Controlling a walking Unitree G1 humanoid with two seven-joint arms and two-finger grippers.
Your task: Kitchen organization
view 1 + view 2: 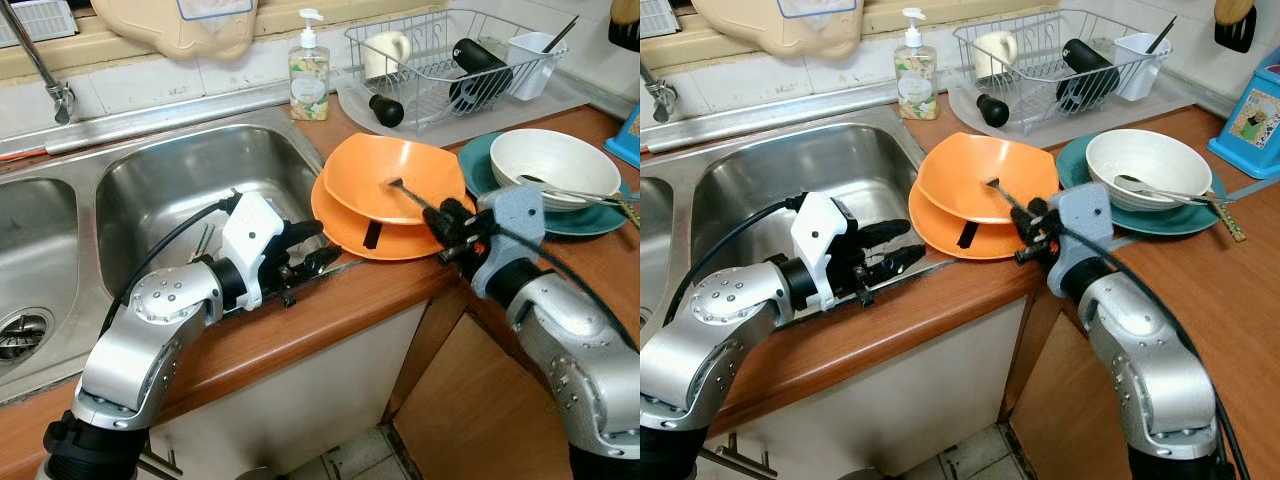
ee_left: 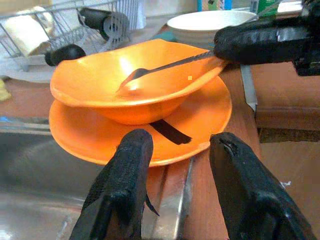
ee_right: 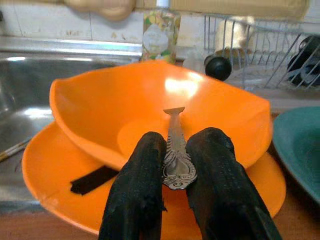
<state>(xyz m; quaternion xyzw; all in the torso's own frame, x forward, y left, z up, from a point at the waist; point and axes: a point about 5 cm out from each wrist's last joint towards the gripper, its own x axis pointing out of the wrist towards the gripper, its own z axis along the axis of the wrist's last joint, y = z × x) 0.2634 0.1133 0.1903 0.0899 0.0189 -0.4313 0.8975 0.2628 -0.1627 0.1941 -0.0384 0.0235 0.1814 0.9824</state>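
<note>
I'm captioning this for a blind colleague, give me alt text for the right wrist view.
The right gripper pinches the ornate handle of a metal utensil that reaches into an orange bowl stacked on an orange plate. A steel sink and soap bottle sit behind.

Head pair: looks forward and steeply down from above the counter edge, taking in the sink (image 1: 190,180) at left of frame, the dish rack (image 1: 450,60) at top and both arms at the bottom.
Stereo offset: the right eye shows the same scene shifted left in frame.
Left wrist: low and close, looking along its fingers (image 2: 125,190) across the sink rim at the orange bowl (image 2: 125,85) on the orange plate (image 2: 200,120).
Right wrist: very close, facing the same bowl toward the soap bottle (image 3: 161,35) and rack.
Shared: all four views hold the orange bowl and plate.
</note>
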